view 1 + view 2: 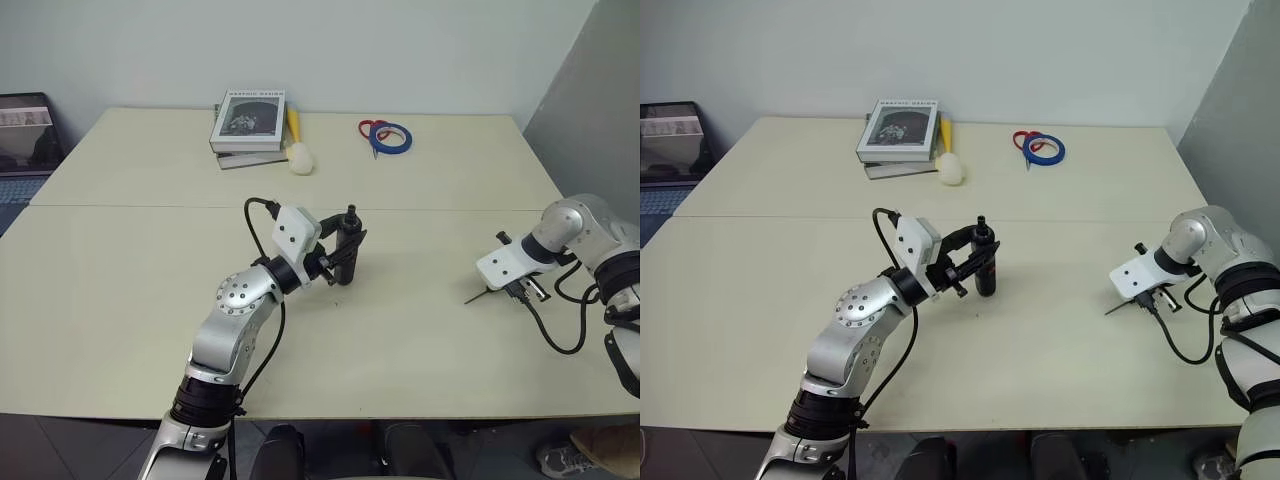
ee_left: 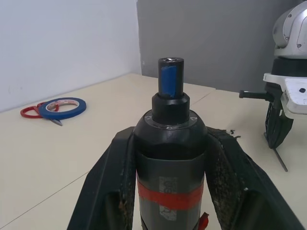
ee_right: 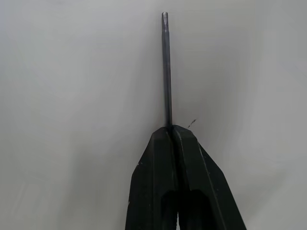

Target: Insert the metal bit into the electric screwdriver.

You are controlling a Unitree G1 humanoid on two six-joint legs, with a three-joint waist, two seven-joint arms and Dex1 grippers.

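now, left hand (image 2: 168, 201) clamping electric screwdriver (image 2: 169, 143), right hand (image 3: 172, 132) pinching metal bit (image 3: 166, 67)

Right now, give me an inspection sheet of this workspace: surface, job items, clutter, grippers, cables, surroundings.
Surface: beige table, seam running across it.
Job's things: electric screwdriver upright in the left gripper; metal bit sticking out from the right gripper's closed fingertips, low over the table.
Clutter: stacked books, cream-headed yellow-handled tool, red-handled scissors under blue tape roll, all at the far edge.
Grippers: left gripper shut on the screwdriver; right gripper shut on the bit.
Cables: black cable looping off the right wrist onto the table.
Surroundings: pale wall; laptop at far left.
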